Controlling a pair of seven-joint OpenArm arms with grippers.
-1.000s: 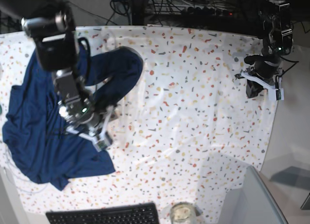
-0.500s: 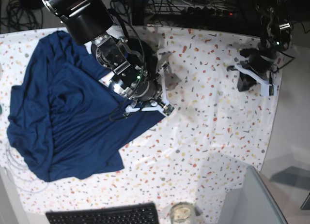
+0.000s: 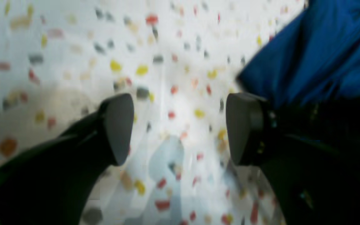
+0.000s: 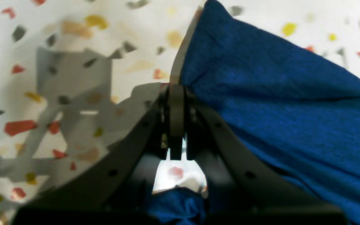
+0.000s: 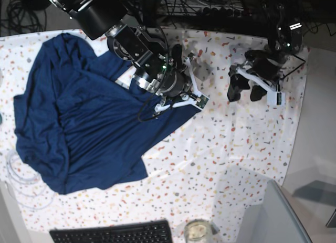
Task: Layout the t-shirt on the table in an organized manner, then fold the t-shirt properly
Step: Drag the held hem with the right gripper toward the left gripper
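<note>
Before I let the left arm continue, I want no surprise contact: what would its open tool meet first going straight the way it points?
Probably the white speckled cloth table: the left tool is open over bare cloth, with the dark navy fabric t-shirt off to one side. Depth is unclear.

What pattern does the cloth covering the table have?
The table cloth is white with small red, yellow, grey and black flecks; the base view shows it best.

Your left wrist view is badly blurred, the white flecked worktop (image 3: 73,47) smeared. The black keyboard (image 5: 113,233) (bottom edge) is cut off, and the right arm hides part of the dark navy fabric t-shirt (image 5: 84,133).
</note>
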